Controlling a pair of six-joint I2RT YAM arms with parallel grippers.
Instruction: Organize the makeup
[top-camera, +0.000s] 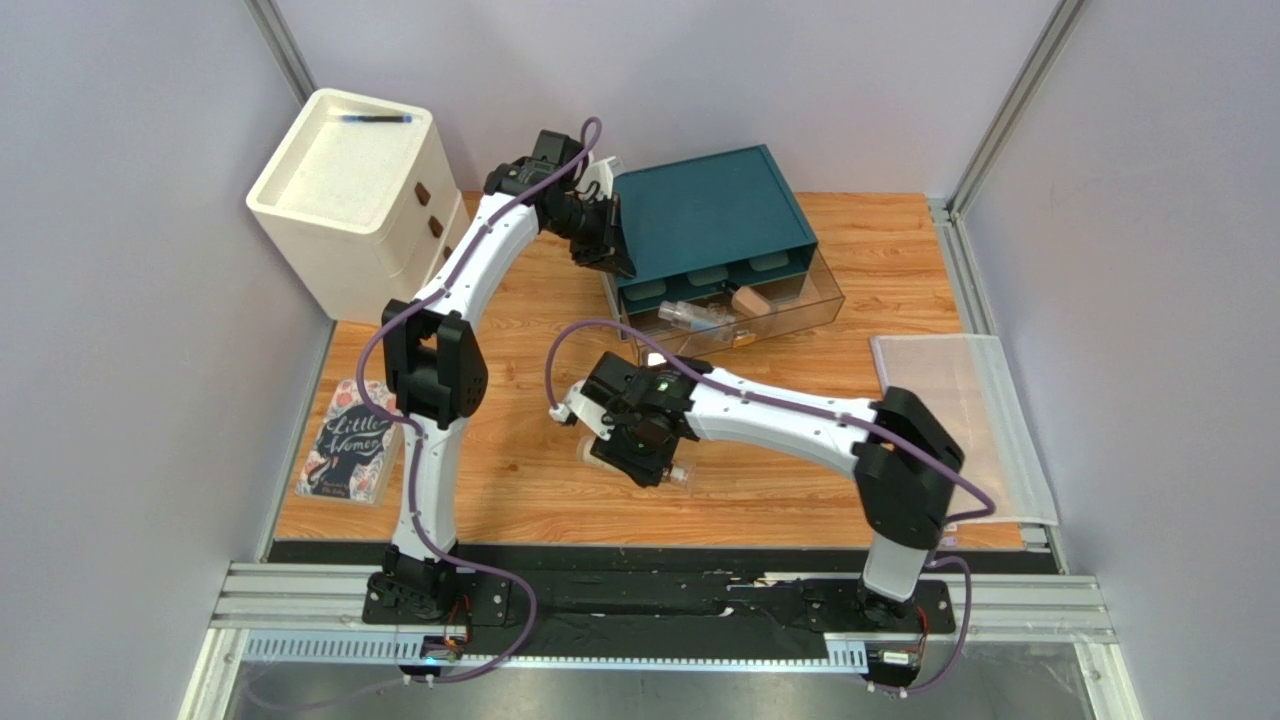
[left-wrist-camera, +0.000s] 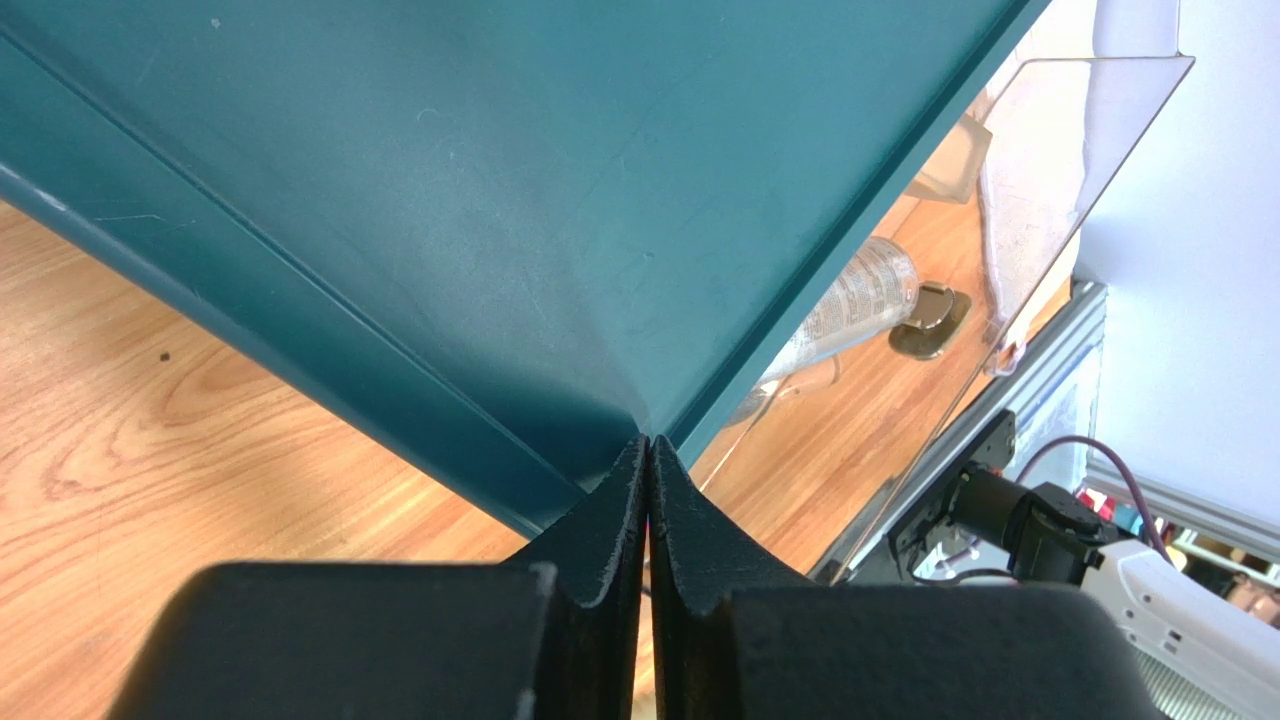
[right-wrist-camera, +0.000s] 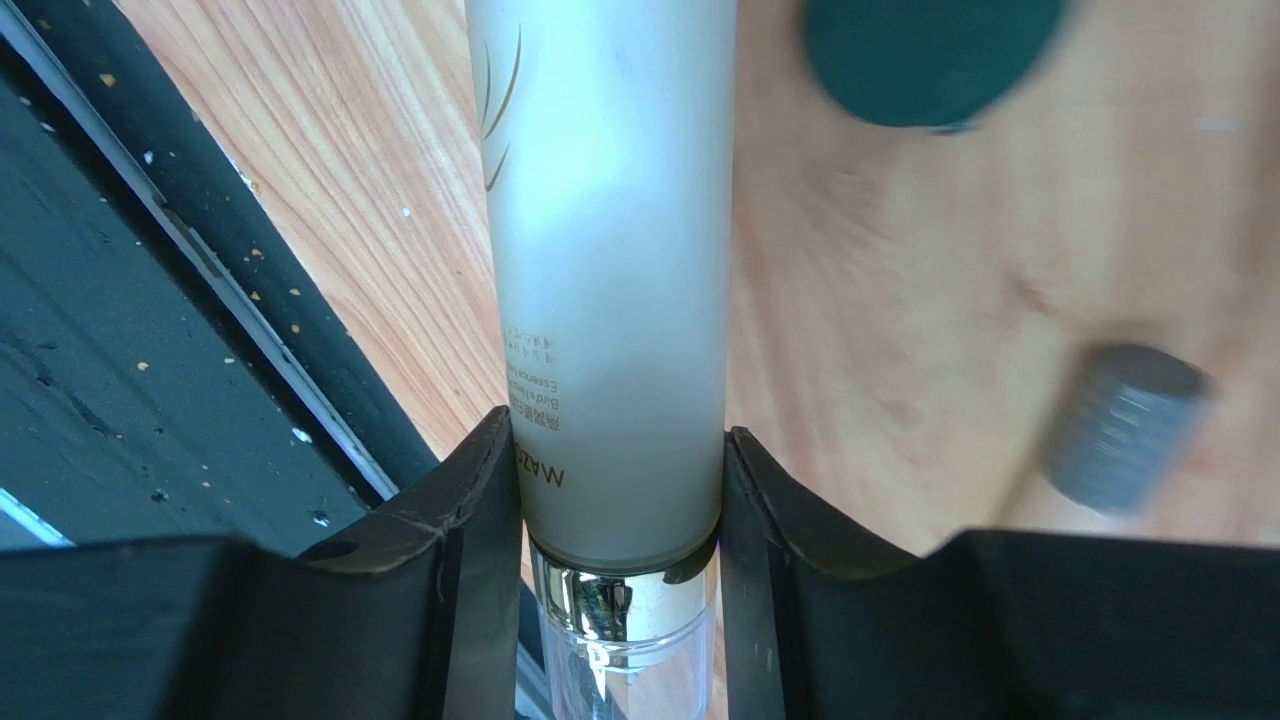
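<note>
My right gripper (right-wrist-camera: 616, 438) is shut on a cream cylindrical bottle (right-wrist-camera: 613, 255), gripping it just above its gold collar and clear cap. In the top view this gripper (top-camera: 646, 455) hangs low over the middle of the table. A dark-green round compact (right-wrist-camera: 924, 53) and a blurred beige tube with a dark cap (right-wrist-camera: 1120, 428) lie on the wood below. My left gripper (left-wrist-camera: 649, 447) is shut and empty, its tips at the left corner of the teal drawer box (left-wrist-camera: 601, 195). The box's clear drawer (top-camera: 796, 308) is pulled out and holds a clear-capped tube (left-wrist-camera: 860, 305) and a beige item (top-camera: 751, 300).
A white drawer cabinet (top-camera: 361, 180) stands at the back left. A pink-covered book (top-camera: 349, 438) lies at the left edge. A clear plastic sheet (top-camera: 962, 405) lies at the right edge. The teal box (top-camera: 714, 210) stands at the back centre.
</note>
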